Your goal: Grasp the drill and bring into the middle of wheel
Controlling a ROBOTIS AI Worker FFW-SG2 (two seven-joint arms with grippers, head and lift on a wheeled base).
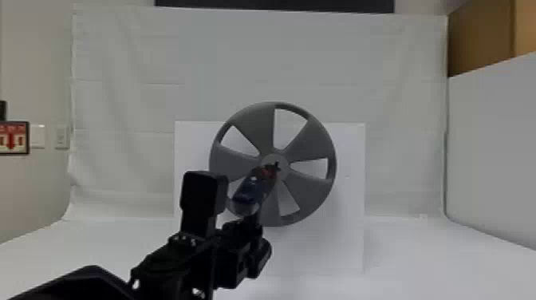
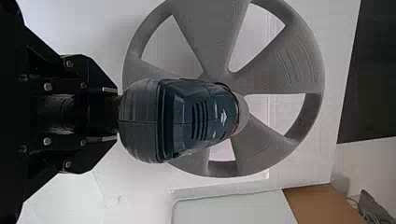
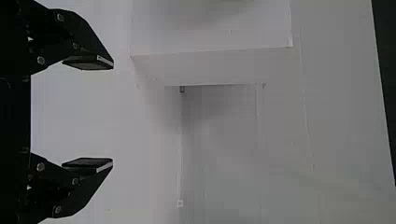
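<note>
White panel (image 1: 347, 191) upright; grey wheel (image 1: 255, 123) in front, its rim passing the panel's top edge at 12 o'clock. Right pincer (image 3: 112, 114): wide. Left pincer (image 1: 250, 223): clamped on drill (image 1: 248, 194), off wheel's 7 o'clock, head view. Drill body toward 7 from hub (image 1: 275, 158); dark tip (image 1: 276, 166) overlaps hub, contact can't tell.

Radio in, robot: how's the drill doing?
Left claw holding drill; right claw open, empty. Drill tip overlaps middle of wheel, contact unclear. Nothing seen between them.
</note>
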